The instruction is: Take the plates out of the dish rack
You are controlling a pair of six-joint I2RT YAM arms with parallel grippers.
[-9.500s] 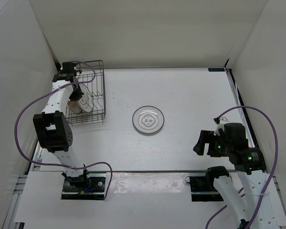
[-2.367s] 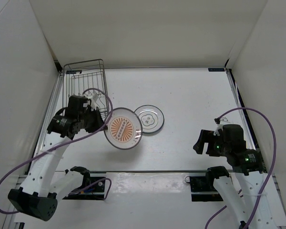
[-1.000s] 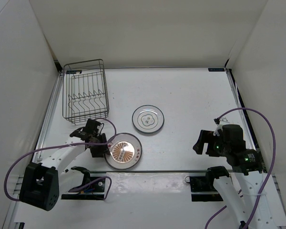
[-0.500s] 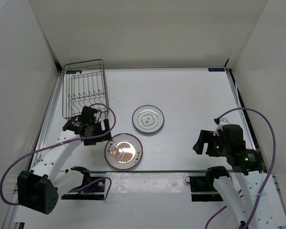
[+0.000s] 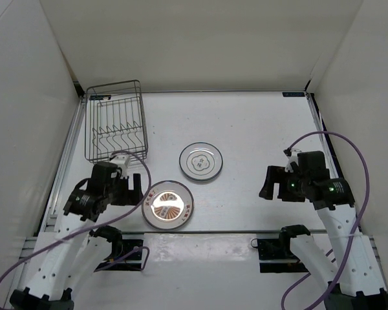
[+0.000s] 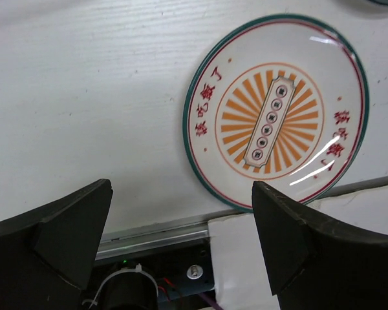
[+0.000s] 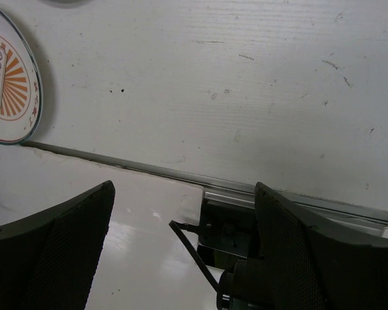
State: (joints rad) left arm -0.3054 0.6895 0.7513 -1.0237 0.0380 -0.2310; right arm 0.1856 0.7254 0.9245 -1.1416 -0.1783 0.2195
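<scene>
The dish rack stands at the back left with nothing between its wire dividers. Both plates lie flat on the table. The clear-greyish plate is in the middle. The orange-patterned plate lies near the front edge. My left gripper is open and empty, hovering just left of the orange plate and apart from it. My right gripper is open and empty above the bare table at the right.
A metal rail marks the table's front edge, just in front of the orange plate. White walls close in the left, back and right. Purple cables loop off both arms.
My left gripper opened, let go of the orange plate on the table, and drew back to the left of it. My right arm moved a little.
</scene>
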